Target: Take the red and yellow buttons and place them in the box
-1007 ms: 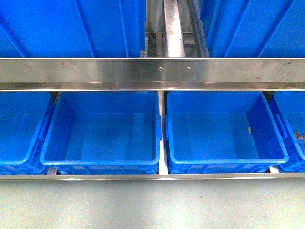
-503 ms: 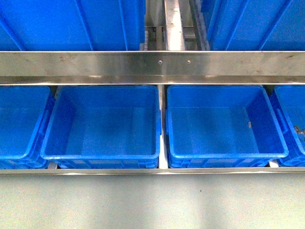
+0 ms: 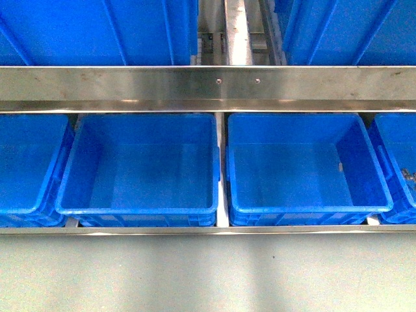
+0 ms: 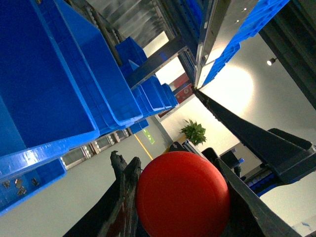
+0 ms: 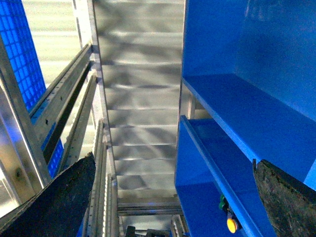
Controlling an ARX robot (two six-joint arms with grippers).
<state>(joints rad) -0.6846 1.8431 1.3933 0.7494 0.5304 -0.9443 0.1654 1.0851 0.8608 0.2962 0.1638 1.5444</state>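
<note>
A: State of left gripper (image 4: 170,165)?
B: Jaws clamped on 1 red button (image 4: 183,195); it fills the gap between them.
A: And right gripper (image 5: 174,163)?
B: Jaws spread wide, holding nothing. 1 yellow button (image 5: 231,225) shows against a blue bin (image 5: 217,163), clear of both jaws.

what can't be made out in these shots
- front view: neither arm is in frame; the grey bits in the far-right bin are cut by the edge and too small to name
- left wrist view: the red button runs off the picture's edge, its underside unseen
- right wrist view: the yellow button is tiny beside a bin rim; whether others lie behind cannot be told
</note>
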